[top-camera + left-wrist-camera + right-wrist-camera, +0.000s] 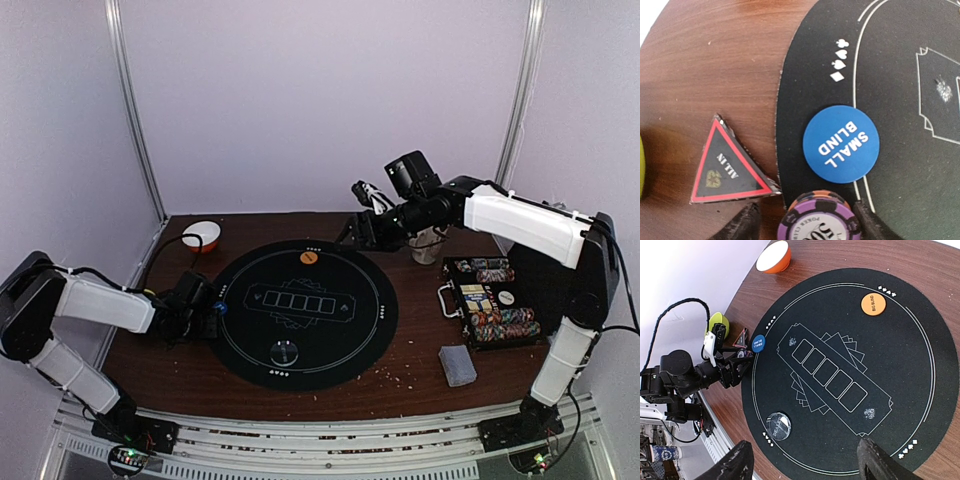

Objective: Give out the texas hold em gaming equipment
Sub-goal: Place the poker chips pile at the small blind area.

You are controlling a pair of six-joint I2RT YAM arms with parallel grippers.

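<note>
Where the top camera looks down, a round black mat (pixel 350 340) lies on the brown bench (pixel 420 375). An orange disc (pixel 308 257) sits at the mat's far edge and a clear disc (pixel 284 352) close to its near edge. A blue disc (pixel 219 309) lies at the mat's left rim, just beside the left end effector (pixel 207 316). The right end effector (pixel 356 232) hangs over the mat's far right edge. Right of the mat, an open case (pixel 448 300) holds rows of striped poker chips (pixel 500 322), and a grey-blue deck of cards (pixel 458 364) lies near it. A white-and-orange bowl (pixel 202 236) stands at the far left.

From the left wrist, a purple striped chip (pixel 820 220) sits between the fingers (pixel 742 225) at the mat's rim. The mat-side finger touches it and a sliver of gap shows at the other, so I cannot tell whether it is clamped. The blue disc reads SMALL BLIND. A red triangle piece (pixel 727 167) lies on the bench just beside the mat.

From the right wrist, the right end effector is released: its fingers are spread wide with nothing between them, above the mat's edge near the clear disc.
</note>
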